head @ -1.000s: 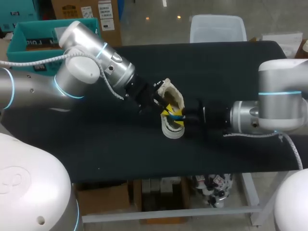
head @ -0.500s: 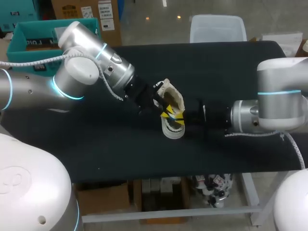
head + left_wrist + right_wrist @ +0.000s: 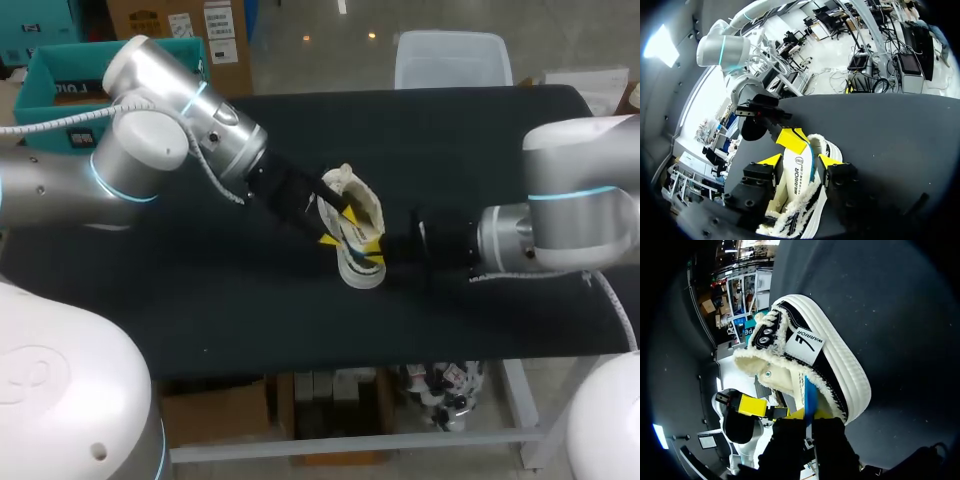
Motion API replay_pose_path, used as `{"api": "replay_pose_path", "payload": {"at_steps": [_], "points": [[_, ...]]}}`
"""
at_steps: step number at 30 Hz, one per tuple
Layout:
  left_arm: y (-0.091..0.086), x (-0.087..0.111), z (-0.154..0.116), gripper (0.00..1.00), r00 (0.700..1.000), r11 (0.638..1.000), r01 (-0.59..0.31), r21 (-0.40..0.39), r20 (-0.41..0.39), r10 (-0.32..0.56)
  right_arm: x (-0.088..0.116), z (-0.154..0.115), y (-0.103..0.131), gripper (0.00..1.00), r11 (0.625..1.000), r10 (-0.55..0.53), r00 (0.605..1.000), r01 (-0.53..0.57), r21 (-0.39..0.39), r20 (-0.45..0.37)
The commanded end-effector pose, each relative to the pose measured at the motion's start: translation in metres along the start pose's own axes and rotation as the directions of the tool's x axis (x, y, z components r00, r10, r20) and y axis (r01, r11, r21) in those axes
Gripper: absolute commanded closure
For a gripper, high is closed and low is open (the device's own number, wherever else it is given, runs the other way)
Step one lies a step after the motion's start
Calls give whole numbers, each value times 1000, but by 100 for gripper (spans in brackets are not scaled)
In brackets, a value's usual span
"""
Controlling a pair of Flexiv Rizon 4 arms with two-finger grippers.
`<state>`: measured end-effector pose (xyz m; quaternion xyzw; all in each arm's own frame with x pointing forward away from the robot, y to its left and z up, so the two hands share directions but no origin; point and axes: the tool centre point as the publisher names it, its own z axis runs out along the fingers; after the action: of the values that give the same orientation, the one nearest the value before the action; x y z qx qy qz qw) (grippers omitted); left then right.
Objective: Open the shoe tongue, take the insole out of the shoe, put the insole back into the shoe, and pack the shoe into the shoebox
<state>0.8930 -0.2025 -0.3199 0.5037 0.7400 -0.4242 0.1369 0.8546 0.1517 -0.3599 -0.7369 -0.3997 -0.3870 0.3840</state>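
Shoe (image 3: 358, 235) stands upright mid-table (image 3: 480, 150), fleece collar open, pinned between both arms. Right gripper (image 3: 808, 421) sits at the heel with its jaws together on the blue insole (image 3: 810, 399), whose edge stands up out of the opening. The news is on the other side: the left gripper (image 3: 800, 161) has slid back and swung round over the last second, one yellow tip now off the shoe's edge, and its jaws stand apart, straddling the upper without a clear squeeze. That looks like room being made, so the insole pull seems under way, not finished
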Motion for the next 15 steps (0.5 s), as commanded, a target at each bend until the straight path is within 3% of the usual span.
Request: {"api": "replay_pose_path", "payload": {"at_steps": [1, 15], "points": [[-5, 5, -14, 53, 1000, 1000, 0, -13, 12, 0, 1, 3, -2, 100, 1000, -9, 999, 9, -6, 43], [-7, 16, -36, 53, 999, 998, 28, -61, 36, -26, -4, 13, -2, 100, 994, -61, 974, 79, -76, 219]]}}
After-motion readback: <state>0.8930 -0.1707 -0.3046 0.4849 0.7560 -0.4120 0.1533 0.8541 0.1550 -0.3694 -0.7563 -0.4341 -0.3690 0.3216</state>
